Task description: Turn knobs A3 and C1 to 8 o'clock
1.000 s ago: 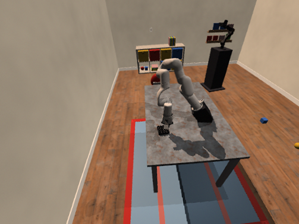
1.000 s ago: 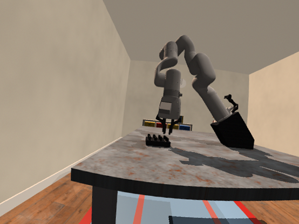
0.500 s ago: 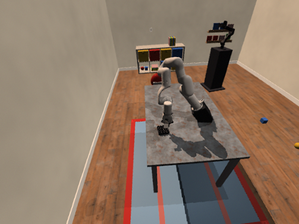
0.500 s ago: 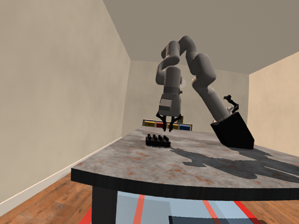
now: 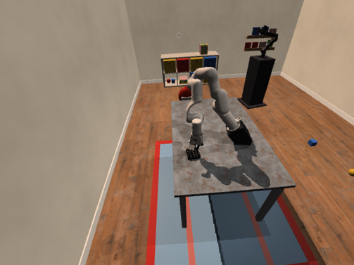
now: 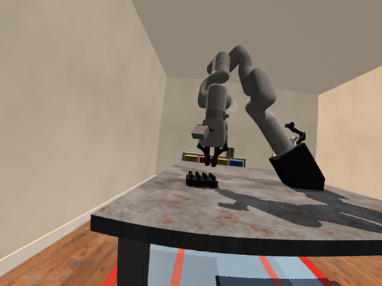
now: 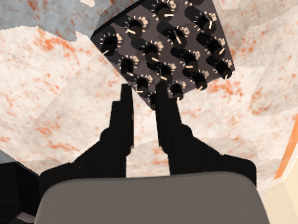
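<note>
The black knob box [image 5: 193, 154] [image 6: 201, 180] [image 7: 166, 36] stands on its feet on the marbled table [image 5: 228, 180] [image 6: 189, 210] [image 7: 53, 96], near the left edge. Its several rows of black knobs with white lines show in the wrist view, turned at an angle; the names are too small to read. My gripper [image 5: 196, 146] [image 6: 210, 163] [image 7: 144, 97] hangs a little above the box, over its edge nearest the wrist camera. The fingers stand a narrow gap apart with nothing between them and touch no knob.
The arm's black base [image 5: 240, 136] [image 6: 299, 167] stands on the table to the right of the box. The table's left edge runs close beside the box. A shelf [image 5: 190, 65] and a black pedestal [image 5: 256, 81] stand far behind the table.
</note>
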Action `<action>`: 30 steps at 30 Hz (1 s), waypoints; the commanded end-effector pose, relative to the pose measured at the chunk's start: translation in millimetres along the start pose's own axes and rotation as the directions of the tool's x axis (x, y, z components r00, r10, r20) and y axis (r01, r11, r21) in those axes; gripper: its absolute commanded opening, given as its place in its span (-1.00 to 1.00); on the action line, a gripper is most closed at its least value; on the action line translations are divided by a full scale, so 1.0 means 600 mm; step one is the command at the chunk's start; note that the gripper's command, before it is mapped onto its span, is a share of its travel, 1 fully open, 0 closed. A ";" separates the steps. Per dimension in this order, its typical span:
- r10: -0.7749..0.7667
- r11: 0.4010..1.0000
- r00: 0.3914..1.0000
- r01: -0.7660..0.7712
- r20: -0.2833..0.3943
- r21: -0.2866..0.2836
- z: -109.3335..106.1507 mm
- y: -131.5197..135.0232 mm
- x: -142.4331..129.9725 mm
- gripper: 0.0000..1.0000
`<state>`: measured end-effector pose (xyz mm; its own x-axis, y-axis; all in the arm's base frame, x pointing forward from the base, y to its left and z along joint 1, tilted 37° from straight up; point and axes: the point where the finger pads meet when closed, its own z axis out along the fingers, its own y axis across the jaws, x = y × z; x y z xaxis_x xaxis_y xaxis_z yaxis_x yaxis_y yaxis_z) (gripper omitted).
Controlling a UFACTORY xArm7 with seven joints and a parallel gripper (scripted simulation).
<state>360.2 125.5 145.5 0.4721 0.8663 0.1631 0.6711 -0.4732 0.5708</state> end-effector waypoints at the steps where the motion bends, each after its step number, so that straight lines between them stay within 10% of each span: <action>1: 0.124 0.992 0.992 -0.124 -0.001 -0.005 -0.004 0.013 -0.001 -0.61; 19: 0.590 0.807 0.807 -0.590 -0.003 -0.003 -0.018 0.062 -0.014 -0.61; 30: 0.848 0.529 0.529 -0.848 -0.009 0.003 -0.031 0.099 -0.026 -0.61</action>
<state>379.5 91.3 184.7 0.8179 0.1794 0.5466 0.0595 -0.9714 0.2298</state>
